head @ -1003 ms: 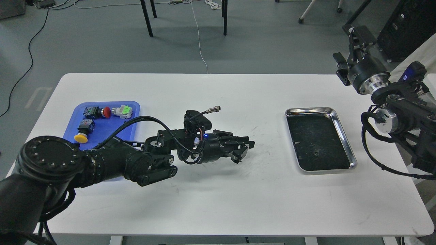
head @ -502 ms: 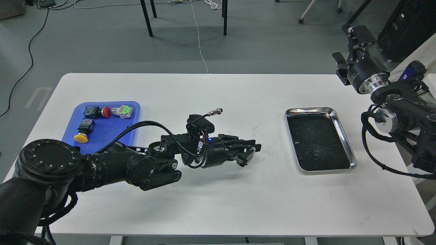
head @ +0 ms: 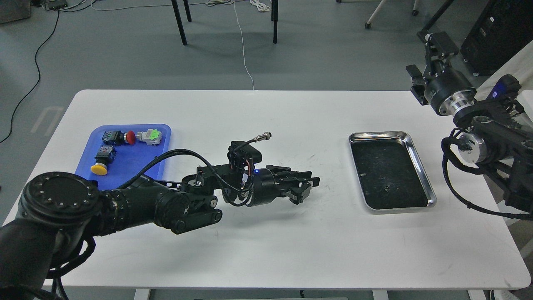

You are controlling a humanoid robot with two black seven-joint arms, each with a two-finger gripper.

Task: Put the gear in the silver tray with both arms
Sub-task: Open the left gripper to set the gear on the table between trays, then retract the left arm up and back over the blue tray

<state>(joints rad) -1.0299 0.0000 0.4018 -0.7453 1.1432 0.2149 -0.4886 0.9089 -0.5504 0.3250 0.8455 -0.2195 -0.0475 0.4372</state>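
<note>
step: opening left gripper over table, left of silver tray (head: pixel 421 168) at 3 o'clock | left gripper (head: pixel 306 187) fingers partly open, load not discernible | right gripper (head: pixel 424 54) raised, state unreadable | next: likely handover or reach tray

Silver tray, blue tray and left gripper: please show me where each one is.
silver tray (head: pixel 419 164): head view, on its shiny right rim.
blue tray (head: pixel 133 156): head view, on bare blue floor.
left gripper (head: pixel 310 186): head view, midway between its fingertips.
</note>
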